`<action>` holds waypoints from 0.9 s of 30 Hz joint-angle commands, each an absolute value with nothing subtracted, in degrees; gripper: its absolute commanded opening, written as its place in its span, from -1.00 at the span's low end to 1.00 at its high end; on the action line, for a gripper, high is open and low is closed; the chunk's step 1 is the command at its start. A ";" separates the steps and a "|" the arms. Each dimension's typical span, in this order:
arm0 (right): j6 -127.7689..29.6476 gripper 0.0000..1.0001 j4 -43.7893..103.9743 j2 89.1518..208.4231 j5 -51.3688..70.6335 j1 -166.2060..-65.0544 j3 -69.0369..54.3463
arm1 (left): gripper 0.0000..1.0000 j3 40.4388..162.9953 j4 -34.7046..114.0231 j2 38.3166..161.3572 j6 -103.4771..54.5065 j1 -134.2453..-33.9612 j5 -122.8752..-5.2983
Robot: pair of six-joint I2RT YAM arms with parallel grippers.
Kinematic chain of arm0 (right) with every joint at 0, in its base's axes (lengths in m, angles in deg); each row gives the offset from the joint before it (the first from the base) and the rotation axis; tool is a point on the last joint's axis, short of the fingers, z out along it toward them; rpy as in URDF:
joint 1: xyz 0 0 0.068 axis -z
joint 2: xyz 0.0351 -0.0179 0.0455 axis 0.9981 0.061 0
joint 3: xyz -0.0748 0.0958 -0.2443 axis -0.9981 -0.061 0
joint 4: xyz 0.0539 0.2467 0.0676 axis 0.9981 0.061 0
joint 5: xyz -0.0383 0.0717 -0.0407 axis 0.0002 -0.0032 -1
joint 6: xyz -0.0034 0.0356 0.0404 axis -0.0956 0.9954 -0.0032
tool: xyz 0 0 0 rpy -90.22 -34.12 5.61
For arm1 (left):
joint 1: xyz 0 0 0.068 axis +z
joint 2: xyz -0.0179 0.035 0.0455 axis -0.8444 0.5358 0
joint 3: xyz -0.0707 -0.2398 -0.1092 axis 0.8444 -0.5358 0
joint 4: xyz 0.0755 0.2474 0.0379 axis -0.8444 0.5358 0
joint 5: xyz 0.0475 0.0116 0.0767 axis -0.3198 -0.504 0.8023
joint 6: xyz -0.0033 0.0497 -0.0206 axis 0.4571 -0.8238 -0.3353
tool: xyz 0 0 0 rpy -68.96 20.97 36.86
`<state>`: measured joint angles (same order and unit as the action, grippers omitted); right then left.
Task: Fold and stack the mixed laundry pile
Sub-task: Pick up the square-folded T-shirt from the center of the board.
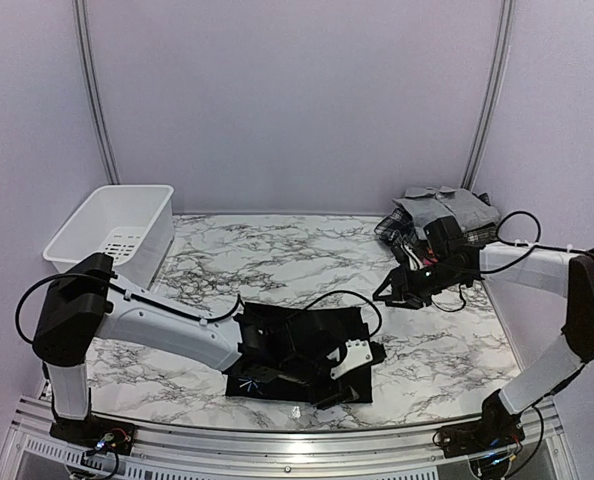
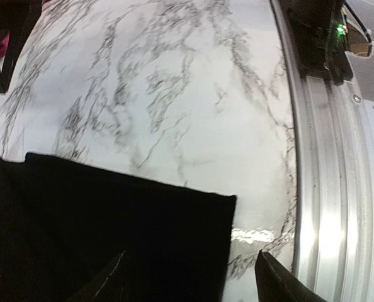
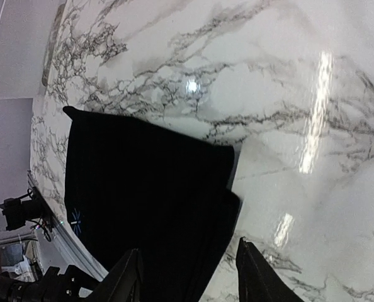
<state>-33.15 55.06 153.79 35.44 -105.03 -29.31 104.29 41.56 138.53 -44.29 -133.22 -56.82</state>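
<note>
left claw (image 2: pixel 190 274) spread, empty, low over the black cloth (image 2: pixel 111 217); its free corner lies just ahead of the tips. right claw (image 3: pixel 186 267) spread, seemingly empty, cloth well ahead. i'd pinch opposite corners, lift evenly, keep edges aligned through the fold.

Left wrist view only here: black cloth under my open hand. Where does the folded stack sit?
Observer: The stack is at the far right corner of the table, with a grey collared shirt on top.
Operator: And the right hand?
Observer: The right hand is open and empty, beside that stack on its near-left side.
Operator: Anything in the basket?
Observer: The white basket, far left, looks empty.
</note>
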 commanded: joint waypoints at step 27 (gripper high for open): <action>0.99 0.65 23.36 145.03 48.35 -113.37 -60.36 | -0.91 109.52 33.93 141.78 -46.98 -135.87 -54.38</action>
<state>-5.40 33.22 142.03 47.38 -110.84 -60.37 110.36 37.47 145.88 -47.57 -135.80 -53.78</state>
